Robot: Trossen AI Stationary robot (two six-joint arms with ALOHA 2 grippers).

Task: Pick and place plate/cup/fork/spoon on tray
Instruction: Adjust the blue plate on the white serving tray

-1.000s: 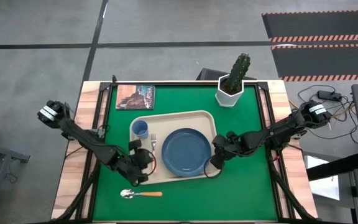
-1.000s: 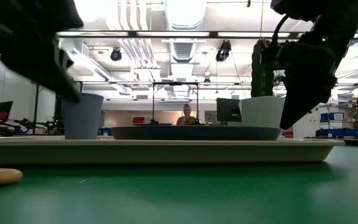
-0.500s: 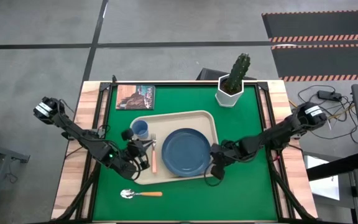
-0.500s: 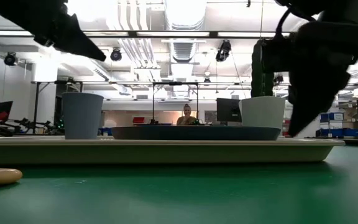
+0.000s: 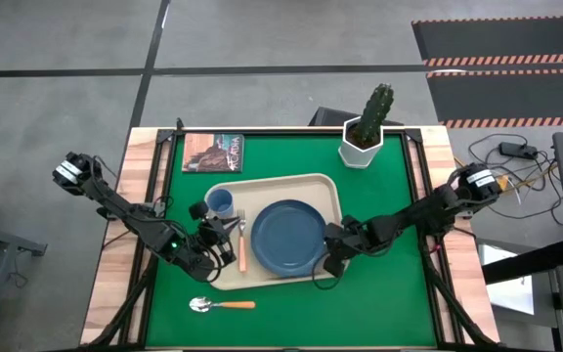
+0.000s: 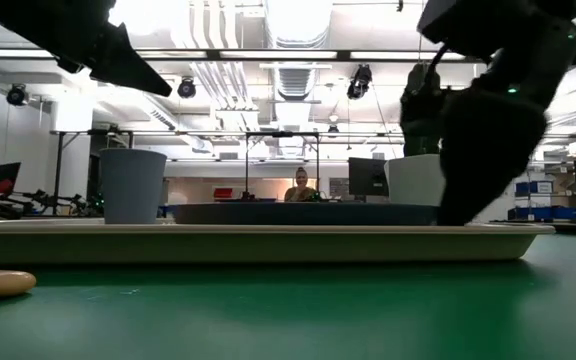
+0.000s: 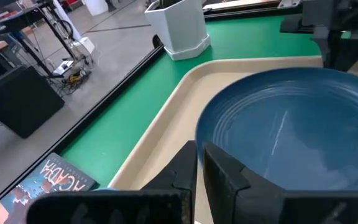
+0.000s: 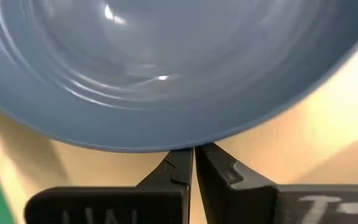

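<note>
Both end effectors were closed and empty: the right end effector (image 5: pixel 328 262) sat at the plate (image 5: pixel 288 238) rim, the left end effector (image 5: pixel 225 240) over the fork (image 5: pixel 241 244).

So the plate (image 5: pixel 289 238) is sitting on the tray (image 5: pixel 325 188), with the cup (image 5: pixel 220 203) and fork (image 5: pixel 241 241) lying on there beside it. The spoon (image 5: pixel 221 304) is lying off on the green desk (image 5: pixel 379 298) just below the tray. The left tool (image 5: pixel 225 235) is hovering by the fork, and the right tool (image 5: pixel 327 264) is sitting at the plate's lower right edge.
</note>
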